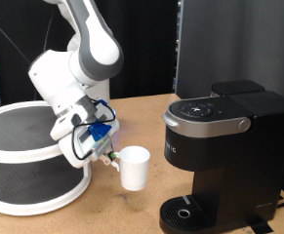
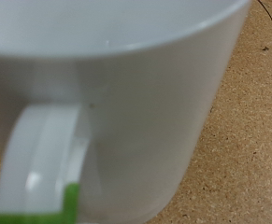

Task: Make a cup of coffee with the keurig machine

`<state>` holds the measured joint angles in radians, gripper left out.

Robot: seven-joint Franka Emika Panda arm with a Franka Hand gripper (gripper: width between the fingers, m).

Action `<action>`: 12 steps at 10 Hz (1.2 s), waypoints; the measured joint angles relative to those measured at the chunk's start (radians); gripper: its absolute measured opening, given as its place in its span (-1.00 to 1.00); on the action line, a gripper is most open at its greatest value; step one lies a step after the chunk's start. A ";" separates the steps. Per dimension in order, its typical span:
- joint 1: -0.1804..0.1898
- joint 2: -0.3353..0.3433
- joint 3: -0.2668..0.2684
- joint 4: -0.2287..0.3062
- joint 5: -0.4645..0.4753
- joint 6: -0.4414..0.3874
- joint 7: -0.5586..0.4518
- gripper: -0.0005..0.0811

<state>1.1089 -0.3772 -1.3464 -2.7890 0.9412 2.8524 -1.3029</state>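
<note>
One white cup (image 1: 134, 167) is held upright above the cork tabletop (image 1: 146, 105), just left of the keurig machine (image 1: 223, 156) in ext view. Gripper (image 1: 110, 157) at its handle (image 2: 40, 166); jaws closed on it.

We make out white lettering on the keurig machine (image 1: 218, 136) front, cut off, reading roughly "IC". We find nothing else legible.

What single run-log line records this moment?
gripper: at handle of white ceramic mug | mug: held upright above cork table | black Keurig coffee machine: lid closed
</note>
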 joint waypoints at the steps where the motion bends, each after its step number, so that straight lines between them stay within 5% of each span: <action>1: 0.059 -0.007 -0.044 0.007 0.020 0.024 -0.016 -0.83; 7: 0.305 -0.126 -0.208 0.038 0.047 0.186 -0.030 -0.83; 12: 0.442 -0.250 -0.274 0.071 0.046 0.317 -0.030 -0.83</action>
<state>1.5512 -0.6276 -1.6209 -2.7184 0.9877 3.1692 -1.3328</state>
